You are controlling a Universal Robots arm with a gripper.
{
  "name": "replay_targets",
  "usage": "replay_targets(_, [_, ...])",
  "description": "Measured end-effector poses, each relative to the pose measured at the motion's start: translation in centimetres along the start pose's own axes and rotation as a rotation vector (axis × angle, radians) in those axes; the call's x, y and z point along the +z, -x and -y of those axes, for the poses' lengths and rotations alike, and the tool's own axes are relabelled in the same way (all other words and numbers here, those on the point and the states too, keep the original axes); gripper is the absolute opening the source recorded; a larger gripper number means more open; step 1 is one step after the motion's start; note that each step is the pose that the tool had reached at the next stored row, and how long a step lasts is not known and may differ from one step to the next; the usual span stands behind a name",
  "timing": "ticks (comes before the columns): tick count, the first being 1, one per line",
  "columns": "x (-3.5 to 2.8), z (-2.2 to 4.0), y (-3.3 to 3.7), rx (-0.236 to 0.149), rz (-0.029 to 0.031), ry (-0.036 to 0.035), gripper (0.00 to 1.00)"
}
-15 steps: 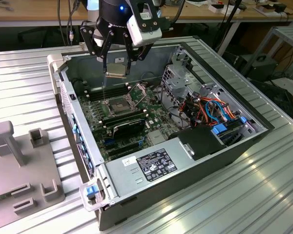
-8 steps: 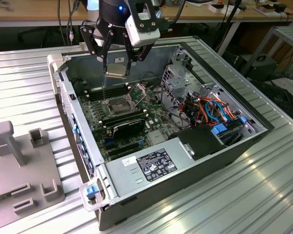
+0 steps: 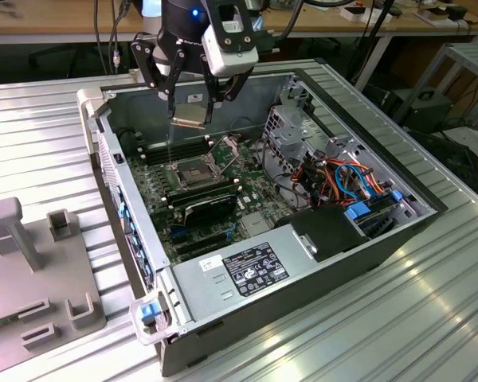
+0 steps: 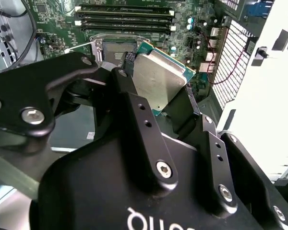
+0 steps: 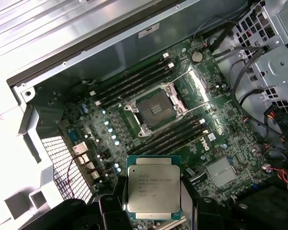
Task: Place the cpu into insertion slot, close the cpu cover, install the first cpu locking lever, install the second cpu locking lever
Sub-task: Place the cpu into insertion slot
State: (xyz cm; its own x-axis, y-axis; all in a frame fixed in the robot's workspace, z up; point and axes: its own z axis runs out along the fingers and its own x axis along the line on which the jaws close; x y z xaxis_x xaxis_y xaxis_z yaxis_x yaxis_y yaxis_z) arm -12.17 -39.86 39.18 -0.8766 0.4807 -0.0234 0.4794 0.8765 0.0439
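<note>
My gripper is shut on the cpu, a flat square chip with a dull silver top, held by its edges. It hangs above the open computer case, over the back of the green board. The cpu shows label-up in the first wrist view, between the black fingers. The second wrist view has the cpu tilted. The insertion slot lies below, dark, open and silver-rimmed, also in both wrist views. The cpu cover appears raised at the slot's edge.
Long black memory slots flank the slot on both sides. A metal drive cage and coloured cables fill the case on the exterior view's right, with a grey power supply in front. A grey fixture block sits outside.
</note>
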Motion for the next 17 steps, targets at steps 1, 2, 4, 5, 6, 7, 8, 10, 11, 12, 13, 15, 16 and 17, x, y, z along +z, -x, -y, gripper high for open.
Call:
replay_targets(1, [0.00, 0.00, 0.00, 0.010, 0.0004, -0.0002, 0.54])
replay_targets(2, [0.00, 0.00, 0.00, 0.017, 0.0008, -0.0004, 0.54])
replay_targets(4, [0.00, 0.00, 0.00, 0.027, 0.0012, -0.0007, 0.54])
replay_targets(5, [0.00, 0.00, 0.00, 0.031, 0.0015, -0.0008, 0.54])
replay_targets(6, [0.00, 0.00, 0.00, 0.037, 0.0017, -0.0010, 0.54])
replay_targets(7, [0.00, 0.00, 0.00, 0.040, 0.0018, -0.0010, 0.54])
replay_targets(8, [0.00, 0.00, 0.00, 0.042, 0.0019, -0.0011, 0.54])
replay_targets(10, [0.00, 0.00, 0.00, 0.049, 0.0023, -0.0013, 0.54])
replay_targets(11, [0.00, 0.00, 0.00, 0.053, 0.0024, -0.0013, 0.54])
replay_targets(12, [0.00, 0.00, 0.00, 0.058, 0.0026, -0.0015, 0.54])
replay_targets(13, [0.00, 0.00, 0.00, 0.063, 0.0028, -0.0016, 0.54])
replay_targets(15, [0.00, 0.00, 0.00, 0.072, 0.0033, -0.0018, 0.54])
replay_targets(16, [0.00, 0.00, 0.00, 0.078, 0.0035, -0.0019, 0.54])
replay_targets(17, [0.00, 0.00, 0.00, 0.082, 0.0037, -0.0020, 0.54])
